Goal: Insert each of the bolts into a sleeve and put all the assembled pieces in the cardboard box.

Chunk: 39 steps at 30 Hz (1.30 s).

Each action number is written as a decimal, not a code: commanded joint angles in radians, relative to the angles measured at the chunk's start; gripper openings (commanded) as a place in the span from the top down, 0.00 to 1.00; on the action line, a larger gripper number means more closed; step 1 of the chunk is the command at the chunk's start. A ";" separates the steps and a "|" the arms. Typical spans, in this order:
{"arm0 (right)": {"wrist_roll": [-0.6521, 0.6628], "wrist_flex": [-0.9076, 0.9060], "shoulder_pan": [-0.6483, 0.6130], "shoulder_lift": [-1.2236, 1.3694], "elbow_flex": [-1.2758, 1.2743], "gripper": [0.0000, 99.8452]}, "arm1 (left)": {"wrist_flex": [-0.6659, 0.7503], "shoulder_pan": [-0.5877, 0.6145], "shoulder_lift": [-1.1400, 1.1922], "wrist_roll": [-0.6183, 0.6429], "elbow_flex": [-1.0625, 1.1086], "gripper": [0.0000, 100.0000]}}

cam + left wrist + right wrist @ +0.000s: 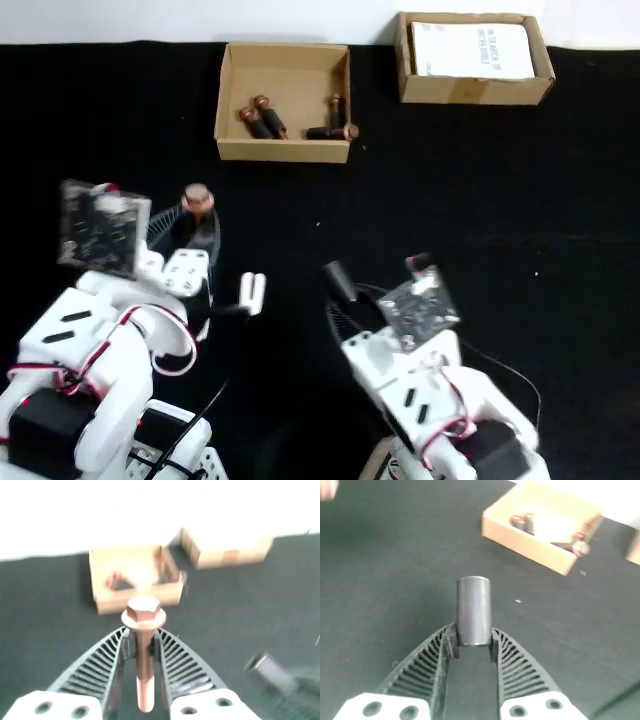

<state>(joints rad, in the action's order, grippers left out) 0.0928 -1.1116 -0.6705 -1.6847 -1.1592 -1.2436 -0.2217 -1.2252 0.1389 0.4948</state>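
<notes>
High view: the left pincer point(198, 218), at 9 o'clock on the surface point(520, 250), pinches a bolt point(198, 196), head up. The right pincer point(345, 295), near 6 o'clock, pinches a sleeve point(338, 278). The two are well apart, and the box point(283, 152) at 12 o'clock holds four pieces point(262, 120). A second box point(475, 92) at 1 o'clock is a wrong-drop risk. Left wrist view: the bolt's shank runs back between the fingers and the head leads. The sleeve likely can't pass over the head, so meeting it this way could jam. Right wrist view: the sleeve is gripped by one end, with most of it past the fingertips. That looks like a shallow hold, and any off-axis push from the bolt could tilt it or pop it loose onto the surface.
</notes>
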 commanded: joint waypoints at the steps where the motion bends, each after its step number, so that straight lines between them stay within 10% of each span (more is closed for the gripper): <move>1: -0.008 0.166 -0.062 -0.022 -0.111 0.99 | 0.146 -0.010 0.050 0.057 0.001 0.99; 10: -0.008 0.645 -0.070 -0.015 -0.348 0.99 | 0.135 -0.151 0.263 0.170 -0.206 0.99; 22: -0.275 0.257 -0.067 0.059 -0.260 0.99 | -0.011 0.087 0.503 0.167 -0.209 0.97; 39: -0.269 0.248 0.002 1.096 0.303 0.99 | 0.092 0.251 1.277 -0.106 -0.105 0.99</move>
<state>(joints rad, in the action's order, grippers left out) -0.1757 -0.9076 -0.7165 -0.6966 -0.9720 -1.1884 0.0161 -0.0269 0.0391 0.3936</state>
